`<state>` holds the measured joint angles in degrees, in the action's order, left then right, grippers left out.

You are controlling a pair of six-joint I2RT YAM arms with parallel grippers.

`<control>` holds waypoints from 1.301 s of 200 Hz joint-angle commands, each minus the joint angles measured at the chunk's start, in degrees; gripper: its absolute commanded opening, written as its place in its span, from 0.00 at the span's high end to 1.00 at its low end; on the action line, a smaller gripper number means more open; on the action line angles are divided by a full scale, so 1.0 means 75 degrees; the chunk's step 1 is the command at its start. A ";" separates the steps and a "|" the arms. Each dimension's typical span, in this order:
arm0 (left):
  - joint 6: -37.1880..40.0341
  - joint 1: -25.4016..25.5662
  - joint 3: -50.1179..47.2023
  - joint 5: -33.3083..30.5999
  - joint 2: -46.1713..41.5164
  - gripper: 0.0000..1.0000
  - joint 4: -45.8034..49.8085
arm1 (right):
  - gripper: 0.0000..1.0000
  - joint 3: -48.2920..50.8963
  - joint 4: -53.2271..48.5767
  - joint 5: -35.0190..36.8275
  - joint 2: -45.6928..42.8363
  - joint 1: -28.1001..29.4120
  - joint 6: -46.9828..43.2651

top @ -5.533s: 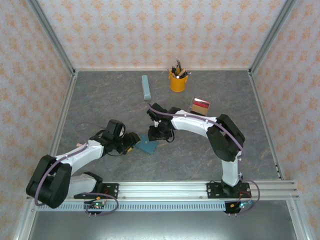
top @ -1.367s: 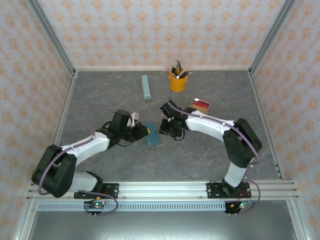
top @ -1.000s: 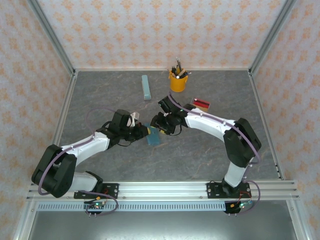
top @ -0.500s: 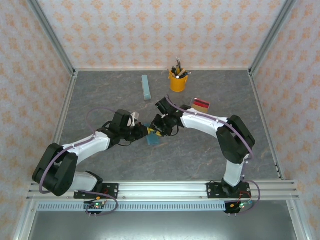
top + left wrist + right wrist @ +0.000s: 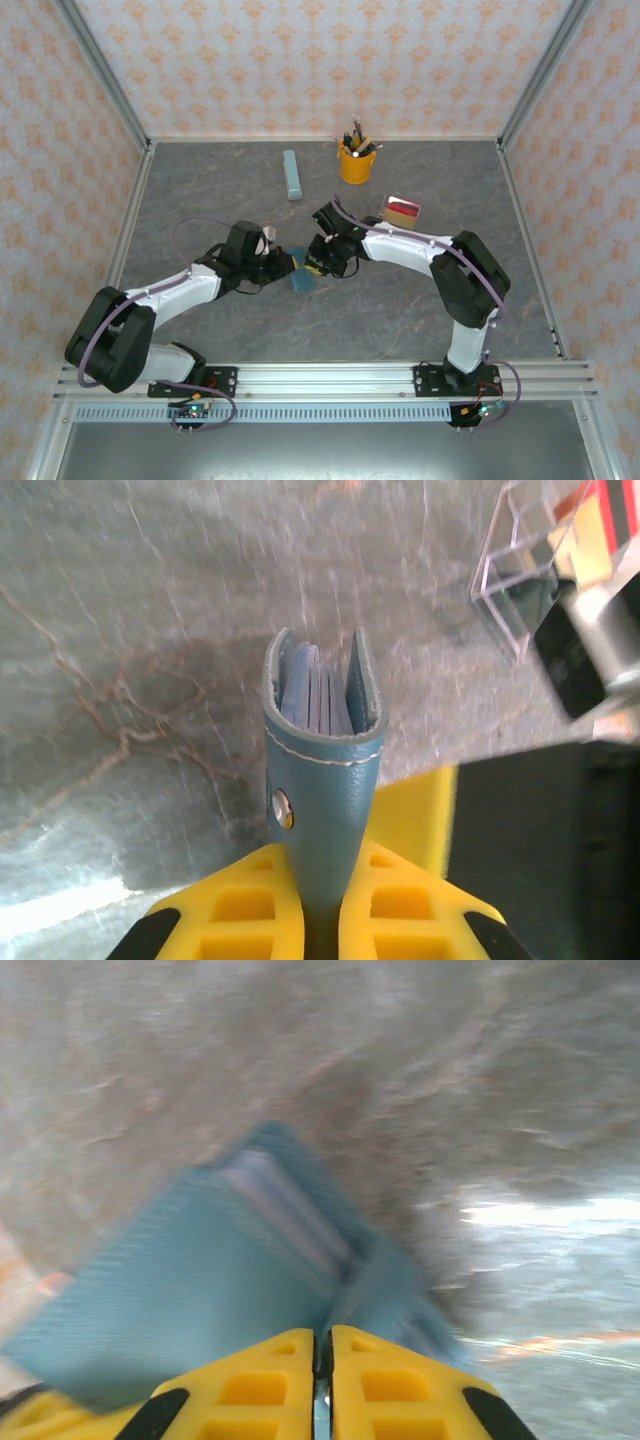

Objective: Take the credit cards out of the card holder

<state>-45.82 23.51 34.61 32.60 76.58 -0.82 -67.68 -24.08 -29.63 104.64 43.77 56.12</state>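
Note:
The teal card holder stands on edge just above the table, with my left gripper shut on its spine end. Its two covers gape slightly and pale blue pocket slots show between them. From above, the card holder sits between the left gripper and the right gripper. The right gripper has its jaws nearly together, tips against the blurred open card holder. A thin pale sliver shows between them; I cannot tell what it is. Red and tan credit cards lie stacked at the right rear.
A yellow pen cup stands at the back, with a long pale blue-grey bar to its left. Patterned walls and metal rails close in the grey table. The right gripper's black housing hangs near the holder.
My right gripper swung left from beside the holder onto it and nearly closed its jaws. The left gripper closed on the holder and lifted it.

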 commanded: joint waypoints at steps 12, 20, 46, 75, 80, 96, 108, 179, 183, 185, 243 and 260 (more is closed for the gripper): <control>-0.0101 -0.0111 0.0108 -0.0292 -0.0331 1.00 -0.0565 | 0.91 0.0377 -0.1099 0.0499 0.0005 0.0024 -0.0190; -0.0090 -0.0111 0.0117 -0.0261 -0.0311 1.00 -0.0559 | 0.91 0.0365 -0.1125 0.0554 -0.0026 0.0024 -0.0232; 0.0059 -0.0111 0.0223 -0.0069 -0.0192 1.00 -0.0333 | 0.81 0.0265 -0.1104 0.0883 -0.0350 0.0024 -0.0486; 0.0287 -0.0111 0.0330 0.0130 -0.0096 1.00 -0.0009 | 0.61 0.0379 -0.0718 0.1126 -0.0859 -0.0061 -0.0965; 0.0317 -0.0111 0.0348 0.0152 -0.0081 1.00 0.0047 | 0.59 0.0407 -0.0657 0.1130 -0.0930 -0.0078 -0.1061; 0.0442 -0.0117 0.0421 0.0247 -0.0052 1.00 0.0231 | 0.53 0.0457 -0.0480 0.1138 -0.1190 -0.0129 -0.1423; 0.0506 -0.0111 0.0480 0.0370 0.0030 1.00 0.0322 | 0.49 0.0446 -0.0352 0.1011 -0.1325 -0.0129 -0.1718; 0.0508 0.0058 0.0860 0.1079 0.0981 1.00 0.0284 | 0.49 0.0184 -0.0430 0.0436 -0.0945 -0.0058 -0.2736; 0.0508 0.0075 0.0885 0.1079 0.1028 1.00 0.0303 | 0.51 0.0167 -0.0470 0.0463 -0.0897 -0.0065 -0.2747; 0.0508 0.0076 0.0897 0.1070 0.1052 1.00 0.0307 | 0.51 0.0150 -0.0493 0.0474 -0.0871 -0.0060 -0.2748; 0.0636 0.0088 0.1218 0.1089 0.1676 1.00 0.0861 | 0.65 -0.0297 -0.0983 0.0732 -0.0132 -0.0042 -0.2827; 0.0671 0.0080 0.1258 0.1102 0.1798 1.00 0.0960 | 0.66 -0.0464 -0.1145 0.0993 -0.0062 -0.0035 -0.2859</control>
<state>-42.83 23.92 42.44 40.07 88.95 3.25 -67.94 -29.19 -25.61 103.26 43.09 35.83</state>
